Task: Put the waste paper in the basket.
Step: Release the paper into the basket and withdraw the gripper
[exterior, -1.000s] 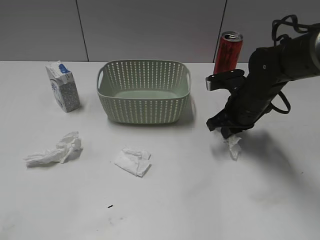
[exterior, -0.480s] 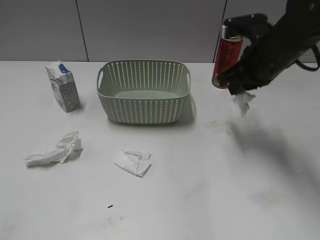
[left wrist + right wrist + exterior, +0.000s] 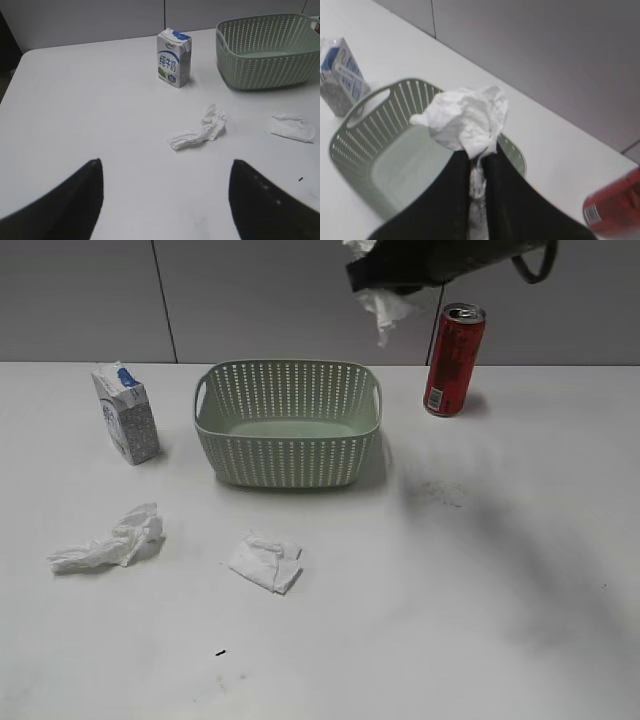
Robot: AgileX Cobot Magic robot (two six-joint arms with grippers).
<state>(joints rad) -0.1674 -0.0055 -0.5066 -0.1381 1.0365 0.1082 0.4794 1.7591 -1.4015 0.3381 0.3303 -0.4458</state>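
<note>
A white table [image 3: 480, 620] stands before a grey panelled wall [image 3: 260, 300].

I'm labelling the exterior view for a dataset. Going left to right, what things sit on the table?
Crumpled waste paper → carton → flat waste paper wad → red can. I left out the basket, since its span overlaps the flat wad.

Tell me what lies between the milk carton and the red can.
In the exterior view, the green basket stands between the milk carton and the red can; bare table lies either side of it.
</note>
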